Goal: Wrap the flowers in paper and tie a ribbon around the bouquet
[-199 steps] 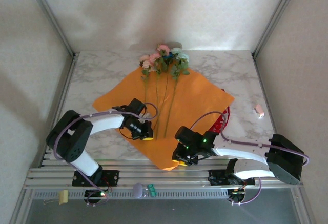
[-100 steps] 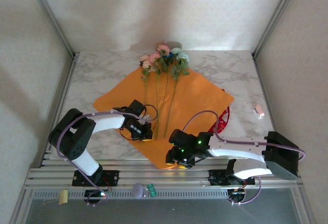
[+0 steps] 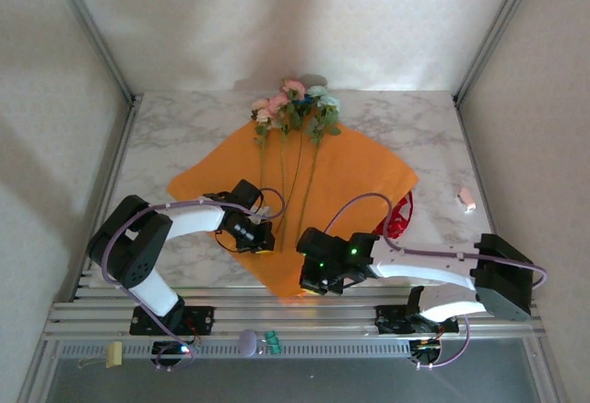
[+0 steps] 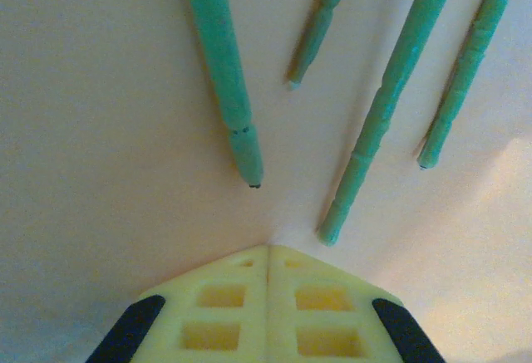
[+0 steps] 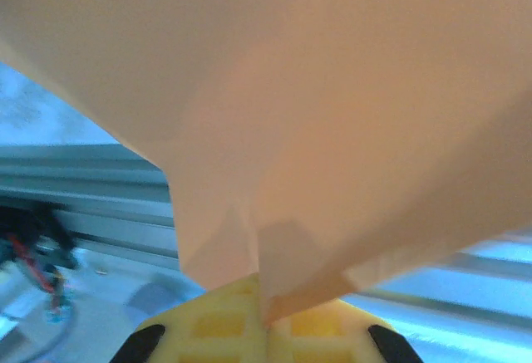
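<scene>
**Near corner pinched, ready to fold over the stems**

The step in hand looks like the first fold: bringing the near corner of the paper [image 3: 355, 177] up over the stem ends. To do it well, the left tool [image 4: 268, 255] should pin the sheet flat on the desk [image 3: 184, 136] just short of the stems [image 4: 218, 64], so nothing slides when the other side pulls. The flowers [image 3: 297, 99] lie down the middle of the sheet, heads past its far corner. The fold should travel toward them in a low arc, without a hard tug, since thin paper will likely tear or slip out of so small a pinch. The right tool [image 5: 268, 323] should steer the corner so the crease lands squarely across the stem ends.

The left tool is clenched and empty. Its tips appear to press on the paper, with the four stem ends just beyond them and apart from them.

The right tool is clamped on the paper's near corner, and the sheet rises from between its fingers, lifted off the desk's near edge.

The ribbon [image 3: 399, 219] lies in loops at the paper's right edge, untouched. Whether it runs under the sheet I cannot tell.
</scene>
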`<state>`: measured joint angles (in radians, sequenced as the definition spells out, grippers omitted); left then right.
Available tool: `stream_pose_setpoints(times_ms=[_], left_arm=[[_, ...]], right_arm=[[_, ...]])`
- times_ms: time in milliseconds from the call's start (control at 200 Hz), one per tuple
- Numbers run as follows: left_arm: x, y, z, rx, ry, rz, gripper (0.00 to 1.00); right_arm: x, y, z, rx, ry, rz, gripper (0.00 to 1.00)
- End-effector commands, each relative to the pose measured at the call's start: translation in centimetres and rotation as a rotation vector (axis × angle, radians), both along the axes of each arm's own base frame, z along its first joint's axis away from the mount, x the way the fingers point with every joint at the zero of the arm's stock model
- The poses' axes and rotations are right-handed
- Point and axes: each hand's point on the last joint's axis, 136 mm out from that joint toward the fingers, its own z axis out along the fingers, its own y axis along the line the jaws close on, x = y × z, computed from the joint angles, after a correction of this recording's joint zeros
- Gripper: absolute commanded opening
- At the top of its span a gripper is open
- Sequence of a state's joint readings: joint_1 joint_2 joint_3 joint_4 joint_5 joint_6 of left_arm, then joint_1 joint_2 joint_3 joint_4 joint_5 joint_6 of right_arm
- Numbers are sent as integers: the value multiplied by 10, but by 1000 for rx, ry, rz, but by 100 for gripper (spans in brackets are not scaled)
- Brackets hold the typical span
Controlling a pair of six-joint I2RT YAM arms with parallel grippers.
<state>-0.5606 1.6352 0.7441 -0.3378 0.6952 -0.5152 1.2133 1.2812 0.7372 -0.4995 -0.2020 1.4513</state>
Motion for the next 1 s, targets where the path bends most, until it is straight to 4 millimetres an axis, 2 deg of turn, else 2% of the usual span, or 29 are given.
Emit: stream_pose_setpoints(times_ms=[0,185,300,440,495,586,771,886,956,996], left_arm=[[-4,18,-14,100,7,-8,0],[11,18,-1,122,-38,-7,0],[26,17,19,126,-83,13,0],[52,16,61,117,-169,60,30],[56,15,75,107,-182,72,33],[59,21,90,125,-206,92,34],[46,36,114,127,-234,122,33],[23,24,126,-7,-204,94,31],[8,20,122,-71,-166,94,31],[1,22,113,-76,-137,100,30]], right_arm=[[18,-7,11,63,62,-239,0],[50,-13,17,158,101,-524,0],[65,-16,15,183,123,-631,0],[80,-13,13,201,134,-683,0],[85,-10,14,207,142,-691,0],[95,-6,13,208,149,-713,0],[123,-7,12,197,128,-749,0],[138,-1,13,215,132,-757,0],[141,2,13,208,145,-751,0],[144,4,11,209,147,-751,0]])
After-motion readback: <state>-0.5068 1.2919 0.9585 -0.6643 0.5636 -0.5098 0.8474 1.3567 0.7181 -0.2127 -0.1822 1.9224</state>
